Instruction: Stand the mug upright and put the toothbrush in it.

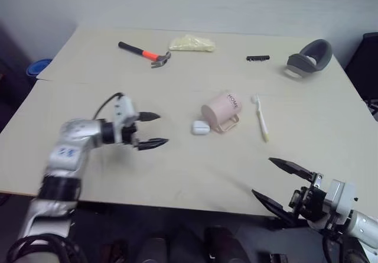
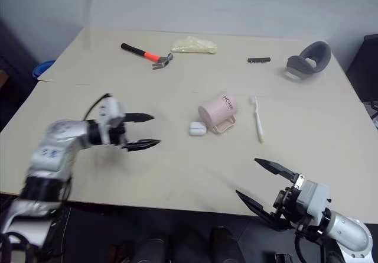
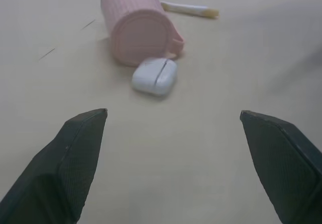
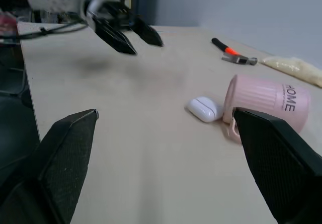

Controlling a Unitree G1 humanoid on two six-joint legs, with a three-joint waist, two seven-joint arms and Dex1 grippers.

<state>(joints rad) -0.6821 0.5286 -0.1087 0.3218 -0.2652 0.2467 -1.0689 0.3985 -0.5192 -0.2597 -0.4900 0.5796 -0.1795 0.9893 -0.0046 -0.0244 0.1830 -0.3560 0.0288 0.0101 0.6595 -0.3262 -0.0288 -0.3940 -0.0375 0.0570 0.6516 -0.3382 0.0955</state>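
The pale pink mug (image 1: 221, 110) lies on its side in the middle of the table, "HOME" lettering up, its base toward my left gripper and its handle against the tabletop. To its right lies the slim white-and-yellow toothbrush (image 1: 260, 117), flat, its head toward the far side. My left gripper (image 1: 155, 129) hovers open over the table left of the mug, pointing at it, a hand's width short of it. Near the table's front right edge my right gripper (image 1: 274, 178) stands open and empty. The mug (image 3: 138, 26) and toothbrush (image 3: 190, 9) also appear in the left wrist view.
A small white rounded case (image 1: 200, 127) lies just by the mug's base, between it and my left gripper. At the far side lie a hammer (image 1: 145, 53), a pale yellow bag (image 1: 192, 43), a short black bar (image 1: 258, 58) and a grey-and-white headset-like object (image 1: 309, 57).
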